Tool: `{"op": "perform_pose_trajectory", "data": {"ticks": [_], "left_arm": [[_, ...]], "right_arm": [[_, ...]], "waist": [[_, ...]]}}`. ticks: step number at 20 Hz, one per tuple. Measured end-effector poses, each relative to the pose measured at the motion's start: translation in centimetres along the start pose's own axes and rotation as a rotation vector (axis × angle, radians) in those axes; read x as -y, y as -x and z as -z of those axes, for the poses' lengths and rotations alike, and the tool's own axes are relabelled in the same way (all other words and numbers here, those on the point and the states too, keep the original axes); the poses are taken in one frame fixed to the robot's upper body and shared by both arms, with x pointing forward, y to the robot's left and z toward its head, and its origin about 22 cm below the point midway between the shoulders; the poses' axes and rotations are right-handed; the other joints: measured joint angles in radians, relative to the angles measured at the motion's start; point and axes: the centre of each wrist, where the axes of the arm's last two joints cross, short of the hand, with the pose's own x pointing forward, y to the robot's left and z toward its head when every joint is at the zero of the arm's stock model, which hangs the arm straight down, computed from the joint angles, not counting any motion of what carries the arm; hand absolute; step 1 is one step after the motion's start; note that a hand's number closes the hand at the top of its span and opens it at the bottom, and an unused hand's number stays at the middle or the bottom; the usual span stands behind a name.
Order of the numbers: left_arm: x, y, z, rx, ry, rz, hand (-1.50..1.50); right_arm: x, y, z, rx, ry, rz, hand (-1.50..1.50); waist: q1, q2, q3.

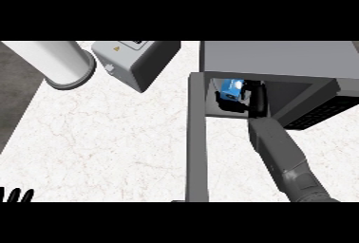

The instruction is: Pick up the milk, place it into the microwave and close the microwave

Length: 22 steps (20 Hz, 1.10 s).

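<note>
The blue milk carton (230, 88) sits inside the open cavity of the grey microwave (280, 57) at the upper right. My right hand (254, 97) reaches into the cavity from below, with black fingers curled round the carton's lower and right sides and hiding part of it. The microwave's door (198, 142) stands swung open, running as a grey bar down toward the view's lower edge, left of my right forearm. Only the straight fingertips of my left hand (15, 194) show, resting at the lower left corner.
A white cylinder (61, 64) lies tilted at the upper left. A grey box-shaped appliance (135, 61) stands beside it. The microwave's dark keypad panel (319, 111) sits at the right. White marbled counter (105, 142) spreads left of the door.
</note>
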Motion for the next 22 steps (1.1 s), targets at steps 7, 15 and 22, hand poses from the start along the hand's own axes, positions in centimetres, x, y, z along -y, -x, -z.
{"op": "perform_pose_trajectory", "data": {"ticks": [7, 15, 22], "left_arm": [[-0.3, 0.1, 0.9, 0.002, 0.026, -0.005, -1.50], [-0.5, 0.4, 0.9, 0.000, 0.043, -0.011, -1.50], [-0.3, 0.8, 1.2, -0.008, 0.046, -0.016, -1.50]], "right_arm": [[1.8, -0.1, 1.9, 0.054, 0.026, -0.126, 1.50], [2.4, -1.2, 3.5, 0.121, 0.077, -0.205, 1.50], [2.7, -2.3, 4.7, 0.176, 0.159, -0.195, 1.50]], "waist": [[0.025, 0.014, 0.001], [0.052, 0.024, 0.003], [0.061, 0.030, 0.003]]}}
